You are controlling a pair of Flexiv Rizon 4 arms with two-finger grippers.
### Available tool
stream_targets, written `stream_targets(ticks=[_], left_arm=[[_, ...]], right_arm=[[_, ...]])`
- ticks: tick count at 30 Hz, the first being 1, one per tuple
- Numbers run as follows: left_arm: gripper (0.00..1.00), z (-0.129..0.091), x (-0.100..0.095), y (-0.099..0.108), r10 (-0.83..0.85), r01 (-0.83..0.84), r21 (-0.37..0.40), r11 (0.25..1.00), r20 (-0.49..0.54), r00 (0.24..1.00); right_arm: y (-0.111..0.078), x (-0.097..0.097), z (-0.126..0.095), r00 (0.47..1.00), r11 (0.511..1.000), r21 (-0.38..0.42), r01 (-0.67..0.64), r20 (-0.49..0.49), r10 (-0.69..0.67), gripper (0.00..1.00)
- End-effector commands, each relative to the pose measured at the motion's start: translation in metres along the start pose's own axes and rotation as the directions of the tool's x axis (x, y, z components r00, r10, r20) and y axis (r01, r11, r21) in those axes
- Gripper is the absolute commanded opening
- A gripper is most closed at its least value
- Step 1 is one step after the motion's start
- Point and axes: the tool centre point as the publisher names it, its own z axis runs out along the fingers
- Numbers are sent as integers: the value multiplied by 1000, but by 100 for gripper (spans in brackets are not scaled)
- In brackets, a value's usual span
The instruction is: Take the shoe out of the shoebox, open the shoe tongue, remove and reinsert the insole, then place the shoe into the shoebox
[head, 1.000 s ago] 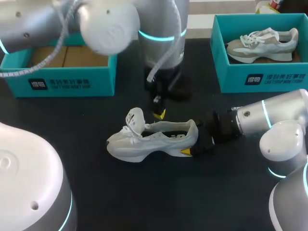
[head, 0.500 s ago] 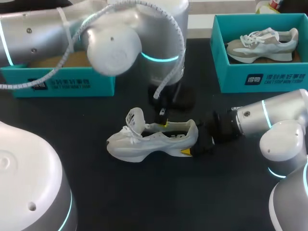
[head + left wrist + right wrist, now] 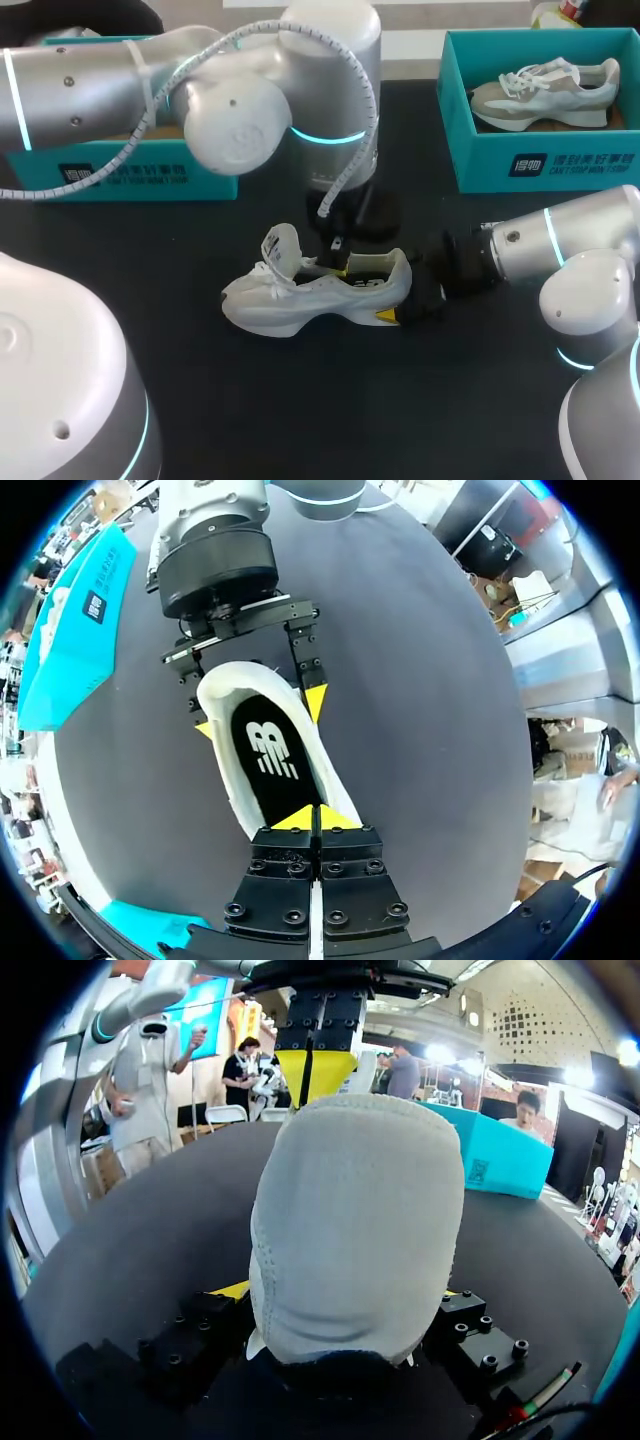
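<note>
Altogether two shoes [image 3: 300,297] [image 3: 545,92], two shoeboxes [image 3: 150,172] [image 3: 560,163].

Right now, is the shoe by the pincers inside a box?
No, the shoe stands on its sole on the black table, out in the open.

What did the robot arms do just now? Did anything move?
The left fingers came down from just above the far side of the white shoe into its opening, over the black insole. The right fingers kept hold of the heel, and the shoe stayed in the same spot on the table.
</note>
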Motion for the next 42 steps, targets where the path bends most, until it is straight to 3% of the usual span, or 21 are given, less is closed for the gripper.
stream_targets(ticks=[1, 8, 16, 25, 32, 42], left_arm=[[0, 0, -1, -1, 1, -1, -3, 1000, -2, 1000], [0, 10, -9, -11, 9, -7, 46, 999, -48, 999], [0, 26, -15, -18, 7, -5, 33, 999, -56, 998], [0, 53, -6, -7, -23, 24, 8, 1000, -109, 994], [0, 58, 1, -3, -28, 29, 8, 1000, -113, 993], [0, 64, -9, -6, -4, 6, 21, 1000, -92, 996]], right_arm=[[-3, -1, 4, 1000, 1000, 5, 0, 4, 0, 0], [-3, -1, 4, 1000, 1000, 5, 0, 4, 0, 0], [-3, -1, 4, 1000, 1000, 5, 0, 4, 0, 0], [-3, -1, 4, 1000, 1000, 5, 0, 4, 0, 0], [-3, -1, 4, 1000, 1000, 5, 0, 4, 0, 0], [-3, -1, 4, 1000, 1000, 5, 0, 4, 0, 0]])
